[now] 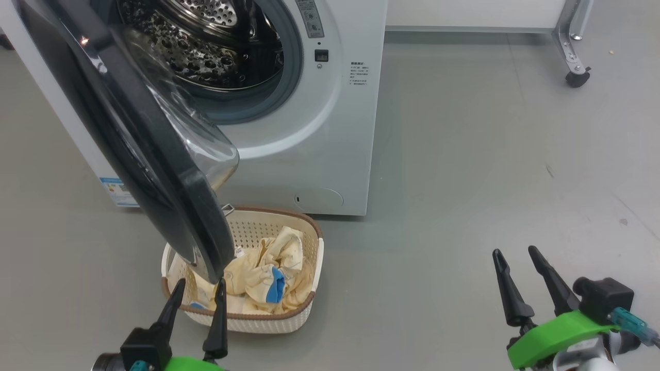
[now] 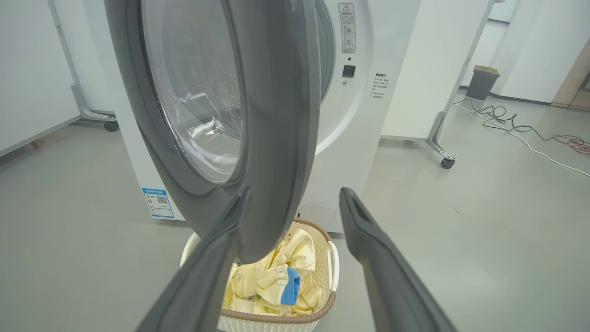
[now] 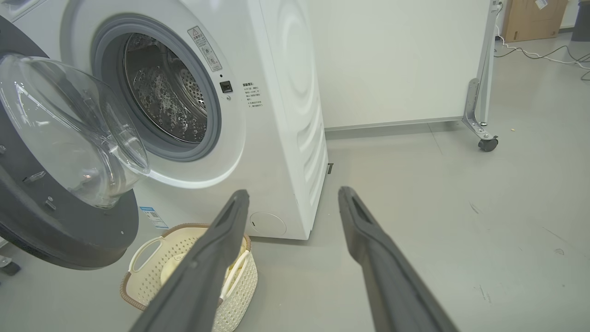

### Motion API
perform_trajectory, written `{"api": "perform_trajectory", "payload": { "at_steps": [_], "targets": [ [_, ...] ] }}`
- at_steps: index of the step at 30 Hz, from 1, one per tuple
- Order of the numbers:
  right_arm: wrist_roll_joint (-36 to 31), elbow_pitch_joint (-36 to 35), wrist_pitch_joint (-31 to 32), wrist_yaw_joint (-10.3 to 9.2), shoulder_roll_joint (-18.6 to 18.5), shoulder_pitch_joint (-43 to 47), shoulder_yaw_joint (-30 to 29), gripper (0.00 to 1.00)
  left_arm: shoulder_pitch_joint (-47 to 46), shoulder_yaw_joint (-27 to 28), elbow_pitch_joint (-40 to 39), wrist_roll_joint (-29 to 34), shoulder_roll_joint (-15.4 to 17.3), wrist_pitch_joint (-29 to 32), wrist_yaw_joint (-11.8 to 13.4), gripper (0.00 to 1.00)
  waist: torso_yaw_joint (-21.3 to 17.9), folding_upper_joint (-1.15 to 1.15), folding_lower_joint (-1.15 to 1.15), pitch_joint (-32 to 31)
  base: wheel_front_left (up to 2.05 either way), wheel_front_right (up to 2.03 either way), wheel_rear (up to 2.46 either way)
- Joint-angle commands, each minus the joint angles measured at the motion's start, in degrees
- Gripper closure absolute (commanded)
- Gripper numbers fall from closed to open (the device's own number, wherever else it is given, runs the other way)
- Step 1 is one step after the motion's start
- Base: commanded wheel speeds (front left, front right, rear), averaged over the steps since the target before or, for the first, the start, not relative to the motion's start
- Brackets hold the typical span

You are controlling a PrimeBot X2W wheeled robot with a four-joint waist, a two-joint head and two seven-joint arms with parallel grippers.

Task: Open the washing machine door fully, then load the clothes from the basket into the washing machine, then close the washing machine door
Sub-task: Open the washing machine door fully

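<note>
The washing machine door [image 1: 170, 170] stands half swung out from the washing machine [image 1: 319, 154], its lower rim overhanging the left end of the basket [image 1: 268, 323] on the floor [image 1: 464, 180] in front, likely blocking a clean reach to the clothes [image 1: 268, 268] inside. The left gripper [image 1: 201, 282] hovers open near that rim; the right gripper [image 1: 514, 250], open and empty, hangs well aside.

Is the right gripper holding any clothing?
No, the right gripper stands open with nothing between its fingers; the clothes lie in the basket.
</note>
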Motion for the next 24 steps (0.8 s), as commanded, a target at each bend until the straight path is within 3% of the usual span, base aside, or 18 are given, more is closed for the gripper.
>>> {"api": "perform_trajectory", "payload": {
  "at_steps": [1, 24],
  "targets": [
    [-0.6, -2.2, 0.1, -0.14, -0.2, -1.6, 0.5, 0.0, -2.3, 2.0, -1.7, 0.7, 0.3, -0.6, -0.1, 0.0, 0.0, 0.0, 0.0, 0.0, 0.0, 0.0, 0.0],
    [-2.3, -2.3, 0.7, -0.14, -0.1, -2.2, 0.8, 0.0, -2.1, 2.8, -1.9, 1.7, -0.3, -0.6, -0.5, 0.0, -0.5, 0.0, 0.0, 0.5, 0.0, 0.0, 0.0]
  ]
}}
